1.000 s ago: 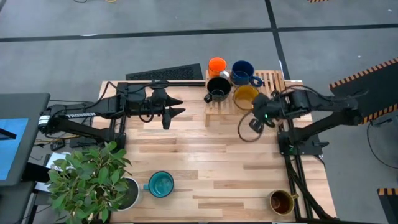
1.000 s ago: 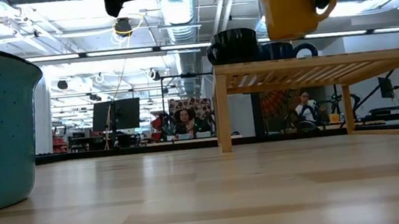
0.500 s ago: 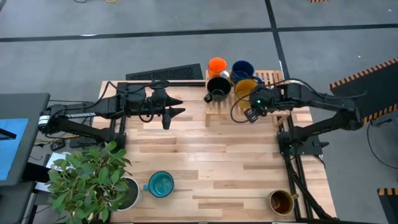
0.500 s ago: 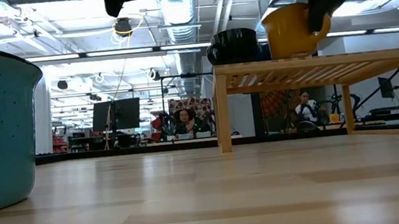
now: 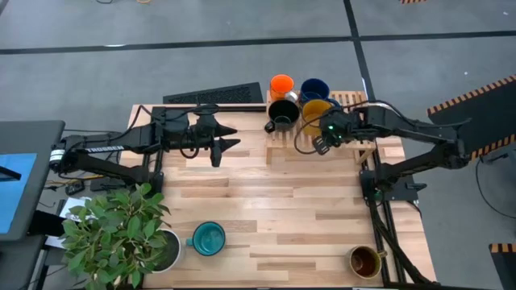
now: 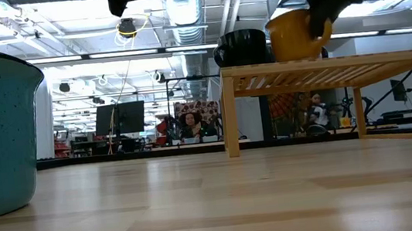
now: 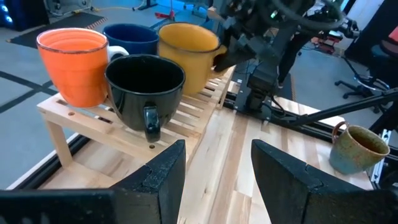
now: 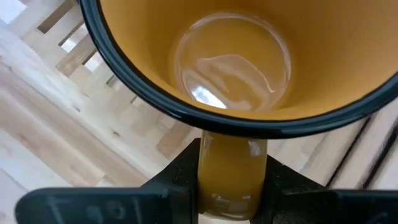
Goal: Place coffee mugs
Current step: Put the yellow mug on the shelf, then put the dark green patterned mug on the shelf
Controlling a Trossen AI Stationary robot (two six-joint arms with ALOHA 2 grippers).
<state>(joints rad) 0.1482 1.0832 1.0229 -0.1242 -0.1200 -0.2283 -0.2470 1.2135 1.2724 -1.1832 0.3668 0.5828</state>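
A yellow mug hangs at the top of the wooden rack, beside the black mug, orange mug and dark blue mug that stand on it. My right gripper is shut on the yellow mug's handle. A teal mug and an olive-brown mug stand near the table's front edge. My left gripper waits open, left of the rack, fingers toward it. My right gripper pinches the yellow mug's handle between its two fingers, which lie across it. They come slanting down from the table's near right. The mug is slightly tilted, mouth up, its base at the rack's top; whether it rests there I cannot tell.
A potted plant in a white pot stands at the near left corner. A black mat lies beyond the far edge, left of the rack. Bare wood lies between the rack and the front mugs.
My right gripper has carried the yellow mug toward the table's far edge and a little left, over the rack, and lowered it until its base is at the rack's top. The gripper stays shut on the handle and has rolled somewhat.
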